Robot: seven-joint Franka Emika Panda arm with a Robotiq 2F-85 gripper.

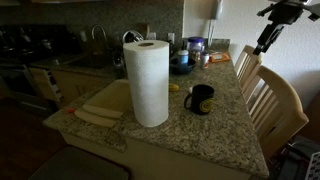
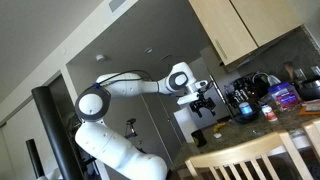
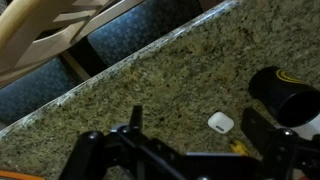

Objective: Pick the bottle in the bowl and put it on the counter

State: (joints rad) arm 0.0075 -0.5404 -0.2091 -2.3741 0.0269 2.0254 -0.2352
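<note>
Three views, taken in turn:

Exterior view, counter side: the gripper (image 1: 262,44) hung high over the counter (image 1: 215,128), beside the wooden chairs (image 1: 272,98). A paper towel roll (image 1: 148,82) stood upright mid-counter, the black mug (image 1: 200,99) just beside it and a cutting board (image 1: 102,106) on its other side. The dark bowl (image 1: 181,67) sat further back among jars; the bottle inside it was too small to make out.

Exterior view, arm side: the arm (image 2: 130,88) reached level toward the counter (image 2: 240,128), its gripper (image 2: 204,103) well short of the clutter; the bowl could be told apart there.

Wrist view: the jaws stood wide apart with nothing between them, above bare granite (image 3: 160,85). The mug (image 3: 285,95) lay near one finger, a small white object (image 3: 221,123) beside it.

Step in hand: the approach, by my reading; nothing was yet grasped.

Next move: travel across past the towel roll, descend over the bowl, then close on the bottle.
</note>
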